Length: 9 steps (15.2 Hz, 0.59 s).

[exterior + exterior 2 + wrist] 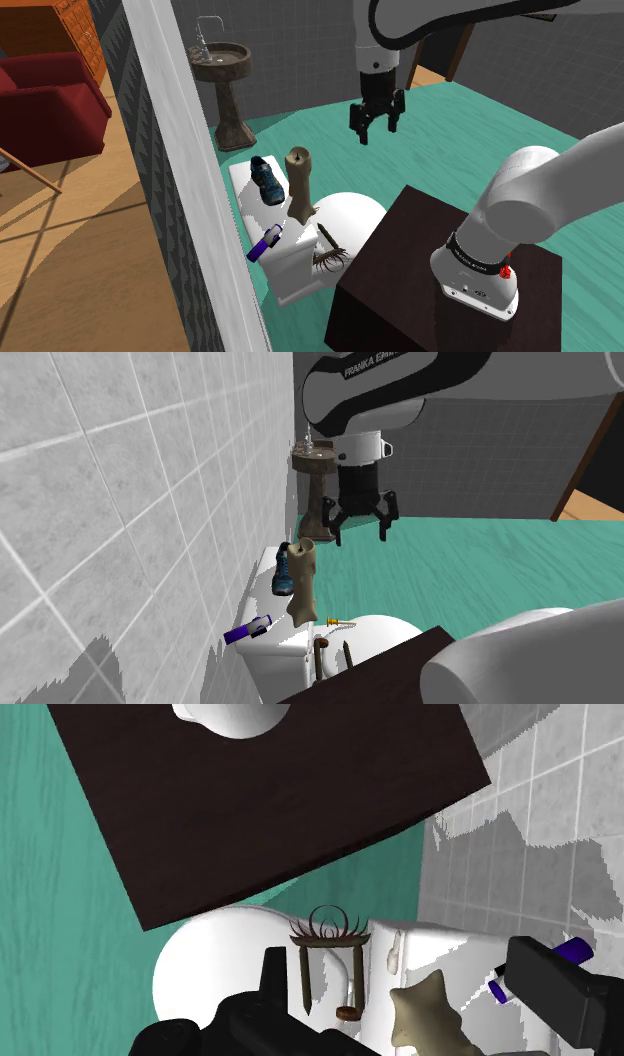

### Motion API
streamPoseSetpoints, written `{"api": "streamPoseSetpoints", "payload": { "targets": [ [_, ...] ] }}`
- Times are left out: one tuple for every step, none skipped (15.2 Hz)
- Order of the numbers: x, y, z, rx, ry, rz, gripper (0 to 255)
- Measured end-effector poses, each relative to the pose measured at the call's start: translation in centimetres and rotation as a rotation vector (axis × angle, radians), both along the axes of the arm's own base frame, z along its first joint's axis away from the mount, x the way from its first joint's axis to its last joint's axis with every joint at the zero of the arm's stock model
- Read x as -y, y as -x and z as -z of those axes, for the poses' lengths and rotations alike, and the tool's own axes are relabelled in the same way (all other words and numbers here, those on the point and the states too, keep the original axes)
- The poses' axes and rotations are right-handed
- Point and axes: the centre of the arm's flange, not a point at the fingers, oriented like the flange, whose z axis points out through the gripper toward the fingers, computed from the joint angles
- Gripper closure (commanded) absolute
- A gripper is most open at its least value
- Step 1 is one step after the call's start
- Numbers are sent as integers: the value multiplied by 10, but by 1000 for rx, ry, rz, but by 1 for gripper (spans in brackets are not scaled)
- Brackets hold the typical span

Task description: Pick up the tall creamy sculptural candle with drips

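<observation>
Gripper (378, 130) is seen hanging in the air above the teal floor (470, 130), its fingers spread apart with nothing clasped between them. The tall cream candle (299, 185) with drips is stood upright on the white toilet (350, 215), on the tank's top close to the lid.

In the shoulder view the candle is placed below and to the left of the gripper, well apart, with no contact. In the second exterior view the candle (303, 582) is found below the gripper (358, 534) and slightly to that view's left, on the side of the tiled wall (120, 502). In the wrist view the candle's flared base (425, 1009) is framed between the two black fingers (548, 989), far below them and untouched by either.

A blue shoe (266, 180) is laid on the tank just beside the candle, on the side toward the pedestal sink (225, 80). A purple tube (265, 243) is laid on the tank near the candle, on the opposite side. A dark brown wiry ornament (328, 255) is set on the toilet near the candle's base, toward the dark stand (420, 270).
</observation>
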Motion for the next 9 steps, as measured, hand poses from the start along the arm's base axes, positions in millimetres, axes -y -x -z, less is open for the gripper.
{"api": "streamPoseSetpoints", "payload": {
  "targets": [
    [-3, -11, 7, 4, -2, 42, 0],
    [-6, -19, 14, 8, -4, 83, 0],
    [-8, -29, 21, 12, -6, 126, 0],
    [-11, -38, 28, 16, -9, 167, 0],
    [-11, -48, 33, 20, -10, 210, 0],
    [-13, -57, 38, 24, -13, 251, 0],
    [-14, -66, 47, 27, -15, 293, 0],
    [-13, -78, 50, 32, -17, 335, 0],
    [-11, -89, 56, 36, -19, 377, 0]
  ]
}}
